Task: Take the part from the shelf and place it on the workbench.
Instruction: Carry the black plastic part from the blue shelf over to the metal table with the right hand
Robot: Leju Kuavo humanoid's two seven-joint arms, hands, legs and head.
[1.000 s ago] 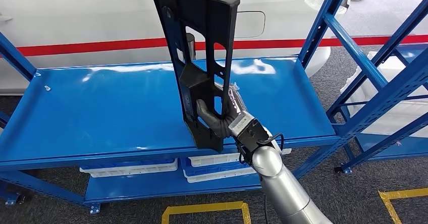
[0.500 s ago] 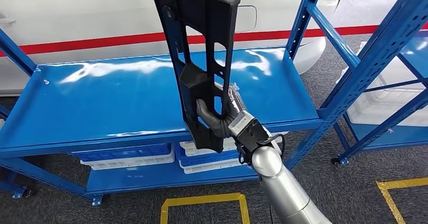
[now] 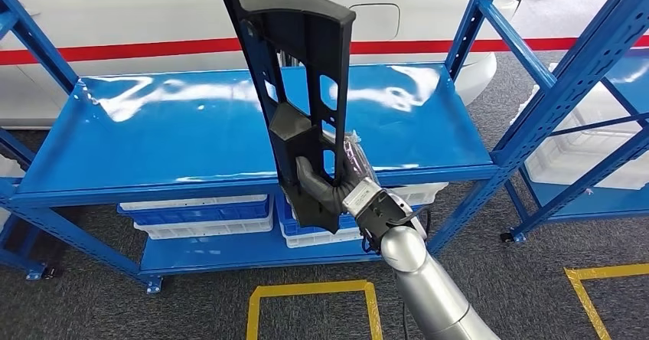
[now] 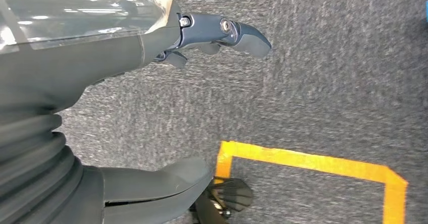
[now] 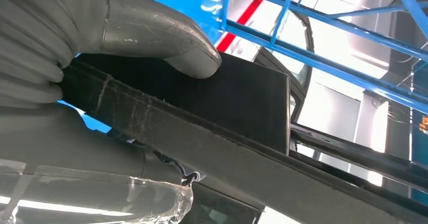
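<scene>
white and blue bins (image 3: 200, 216) under shelving, yellow floor tape (image 3: 310, 288) on grey carpet (image 3: 528, 279).

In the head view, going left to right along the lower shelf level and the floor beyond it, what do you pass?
Left stack of blue and white bins → right hand gripping the black part → right shelf upright → yellow floor tape corner.
</scene>
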